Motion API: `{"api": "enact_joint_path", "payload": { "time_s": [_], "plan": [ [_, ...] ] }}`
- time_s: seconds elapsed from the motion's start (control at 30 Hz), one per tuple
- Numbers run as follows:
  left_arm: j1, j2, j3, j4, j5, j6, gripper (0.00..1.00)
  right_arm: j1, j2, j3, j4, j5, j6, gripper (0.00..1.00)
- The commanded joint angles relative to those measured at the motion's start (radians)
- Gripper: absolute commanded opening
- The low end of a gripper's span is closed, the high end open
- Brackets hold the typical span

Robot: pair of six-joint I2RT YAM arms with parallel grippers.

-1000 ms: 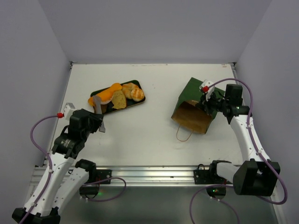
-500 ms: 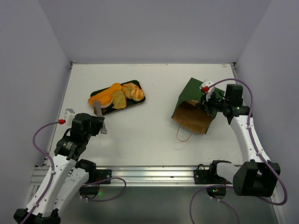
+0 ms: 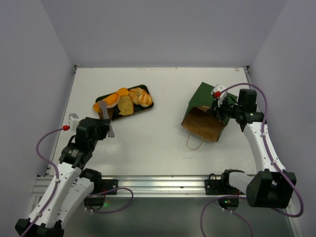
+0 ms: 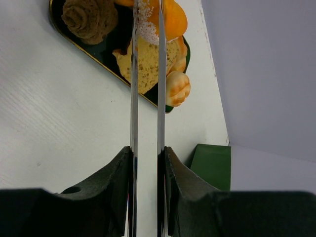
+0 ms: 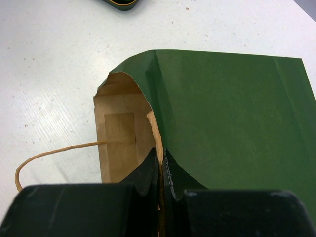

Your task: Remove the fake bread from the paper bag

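Note:
The fake bread lies on a dark green flat tray [image 3: 146, 89]: an orange loaf [image 3: 114, 98], a tan slice [image 3: 125, 105], golden rolls [image 3: 141, 96] and a dark brown chunk [image 4: 91, 17]. My left gripper [image 3: 107, 126] is shut on metal tongs [image 3: 102, 109], whose blades [image 4: 160, 74] reach over the tray's near edge, above the orange loaf. The paper bag [image 3: 205, 116] lies on its side at the right, mouth toward me. My right gripper [image 3: 218, 109] is shut on its upper rim [image 5: 157, 131]. What shows of its brown inside has no bread in it.
A twine handle [image 3: 193, 143] loops onto the table in front of the bag's mouth. White walls enclose the table on three sides. The bag's green corner [image 4: 212, 165] shows in the left wrist view.
My left arm drew back a little from the tray with the tongs, then came slightly forward again. The right arm and the bag have not moved.

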Motion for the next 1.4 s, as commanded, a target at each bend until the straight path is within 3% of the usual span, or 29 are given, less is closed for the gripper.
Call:
{"api": "enact_joint_path", "payload": {
  "time_s": [0.0, 0.57, 0.83, 1.37],
  "plan": [
    [0.006, 0.014, -0.039, 0.127, -0.043, -0.043, 0.00, -0.003, -0.018, -0.009, 0.029, -0.038, 0.008, 0.00],
    [0.006, -0.011, -0.116, 0.146, 0.009, -0.054, 0.00, -0.003, -0.013, -0.009, 0.029, -0.038, 0.008, 0.00],
    [0.006, -0.029, -0.110, 0.131, 0.023, -0.051, 0.20, -0.003, -0.013, -0.009, 0.029, -0.039, 0.009, 0.00],
    [0.006, -0.020, -0.109, 0.137, 0.055, -0.066, 0.33, -0.003, -0.015, -0.011, 0.027, -0.041, 0.008, 0.00]
  ]
}}
